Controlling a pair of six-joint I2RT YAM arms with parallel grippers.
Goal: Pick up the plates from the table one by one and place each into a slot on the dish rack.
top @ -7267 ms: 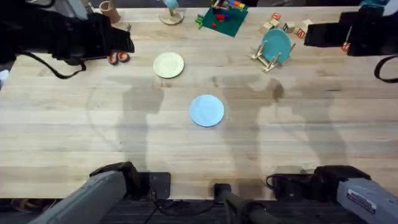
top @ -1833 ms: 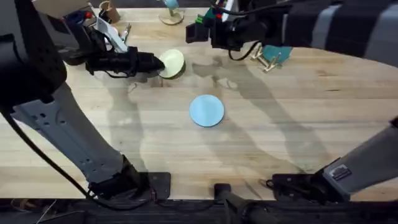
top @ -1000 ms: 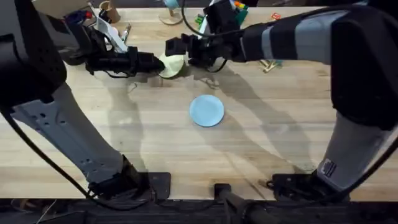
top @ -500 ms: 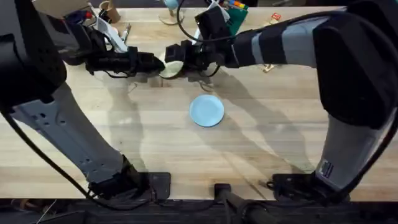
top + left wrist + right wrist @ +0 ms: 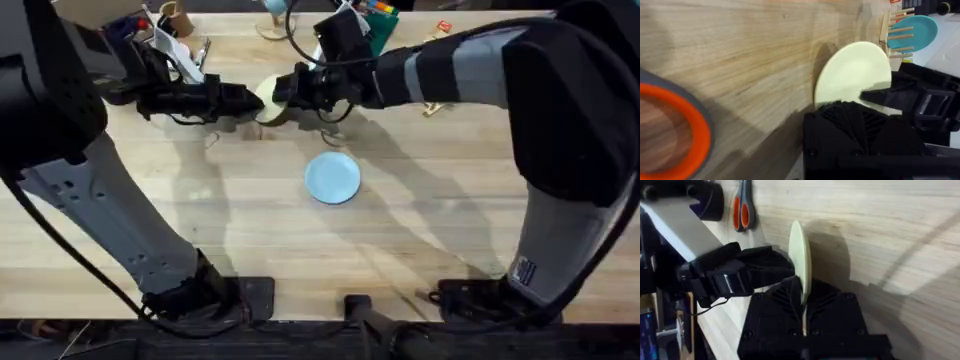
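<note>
The pale yellow plate (image 5: 268, 99) stands on edge just above the table (image 5: 200, 220) at the back left. My left gripper (image 5: 250, 98) is shut on its left rim. My right gripper (image 5: 285, 91) has reached across and is shut on its right rim. In the right wrist view the plate (image 5: 800, 255) shows edge-on, running down between my right gripper's (image 5: 803, 311) fingers. The left wrist view shows the plate's face (image 5: 850, 72) with a right finger lying on it. The light blue plate (image 5: 332, 177) lies flat mid-table. The dish rack (image 5: 892, 31) holds a teal plate (image 5: 915, 29).
Orange-handled scissors (image 5: 742, 207) lie on the table behind my left gripper. A green toy-block board (image 5: 375, 30) and small items sit along the back edge. My right arm (image 5: 470, 65) crosses over the rack area. The near half of the table is bare wood.
My right gripper swung in from the rack side and closed on the yellow plate's right rim. My left gripper has kept the plate tilted up. The blue plate has not moved.
</note>
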